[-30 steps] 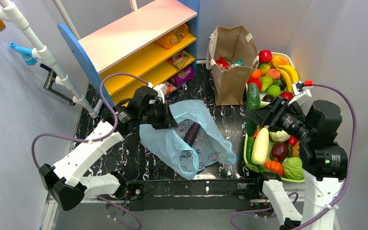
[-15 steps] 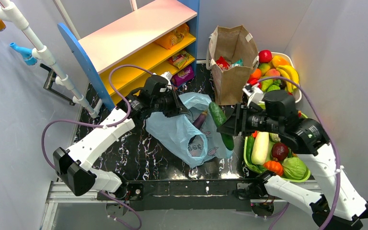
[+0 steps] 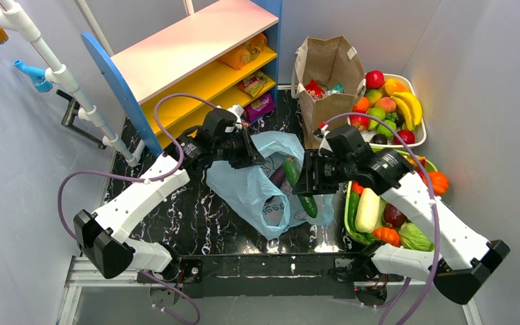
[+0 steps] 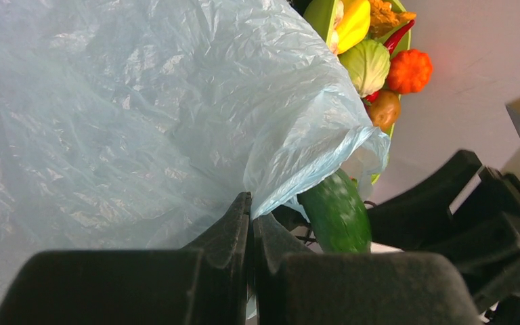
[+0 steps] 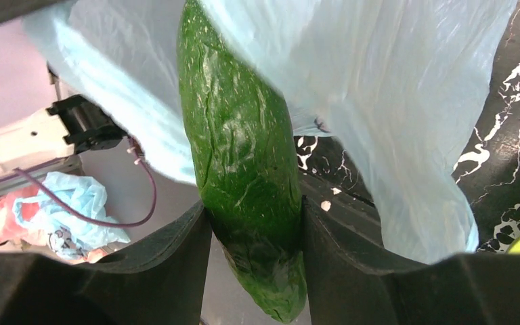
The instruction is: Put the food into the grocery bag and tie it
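Pink-topped shelf (image 3: 196,47) with yellow boards is parked at the back left, and a few packs can be seen tucked on its lower levels. Just in front of it, the left gripper (image 4: 250,203) is found at the near rim of the grocery bag (image 3: 244,189). Its jaws are pressed fully together on a fold of that thin blue film, so the rim is held pinched up off the black marbled desk (image 3: 189,223).

The bag itself is slumped mid-desk with its mouth turned toward the right arm, and something purple (image 3: 277,177) can be made out inside. A cucumber (image 5: 244,169) is clamped crosswise between the jaws of the right gripper (image 5: 254,210). The far end of it is hidden under the bag's film at the mouth, while the near end is left sticking out past the pads.

As for the food, a red packet (image 3: 313,89) and a teal one (image 3: 335,88) are spotted in the open top of the brown paper bag (image 3: 325,118) behind, so well apart from the blue bag. Far right, a green basket (image 3: 347,217) of plastic veg and a white tub (image 3: 418,139) of fruit are lined up along the wall.
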Tool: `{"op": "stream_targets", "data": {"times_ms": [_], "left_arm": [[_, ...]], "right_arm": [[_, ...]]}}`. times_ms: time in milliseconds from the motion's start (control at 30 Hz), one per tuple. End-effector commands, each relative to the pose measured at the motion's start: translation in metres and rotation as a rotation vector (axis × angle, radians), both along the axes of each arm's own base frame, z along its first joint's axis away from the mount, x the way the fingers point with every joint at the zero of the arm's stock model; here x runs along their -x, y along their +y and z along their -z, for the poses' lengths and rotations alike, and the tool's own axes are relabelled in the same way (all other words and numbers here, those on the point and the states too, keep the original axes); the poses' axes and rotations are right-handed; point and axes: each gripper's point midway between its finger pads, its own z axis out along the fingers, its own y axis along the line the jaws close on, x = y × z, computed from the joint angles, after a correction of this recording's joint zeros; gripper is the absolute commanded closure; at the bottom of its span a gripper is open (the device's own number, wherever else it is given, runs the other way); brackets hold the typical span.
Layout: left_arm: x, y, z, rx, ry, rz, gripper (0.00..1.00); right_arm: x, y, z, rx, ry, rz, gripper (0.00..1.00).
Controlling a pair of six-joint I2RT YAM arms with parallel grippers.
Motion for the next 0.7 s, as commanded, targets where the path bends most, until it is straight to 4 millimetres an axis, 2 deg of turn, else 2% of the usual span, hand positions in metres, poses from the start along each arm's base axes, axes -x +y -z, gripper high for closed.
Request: {"op": "stream_targets", "data": {"times_ms": [0, 133, 367, 567, 667], "left_arm": [[0.018, 0.009, -0.002, -0.006, 0.002, 0.064, 1.00], [0.025, 0.011, -0.002, 0.004, 0.010, 0.072, 1.00], [0.023, 0.022, -0.013, 0.000, -0.030, 0.023, 1.00], [0.027, 0.037, -0.014, -0.025, -0.048, -0.026, 1.00], [0.030, 0.046, -0.011, -0.049, -0.052, -0.045, 1.00]], "right_arm": [[-0.022, 0.011, -0.011, 0.010, -0.043, 0.028, 0.99], [-0.046, 0.031, -0.008, 0.022, -0.038, 0.033, 0.99], [-0.092, 0.071, -0.006, 0.052, -0.059, -0.007, 0.99], [-0.133, 0.088, -0.006, 0.167, -0.130, -0.083, 0.99], [-0.142, 0.094, -0.010, 0.190, -0.147, -0.116, 0.96]]}}
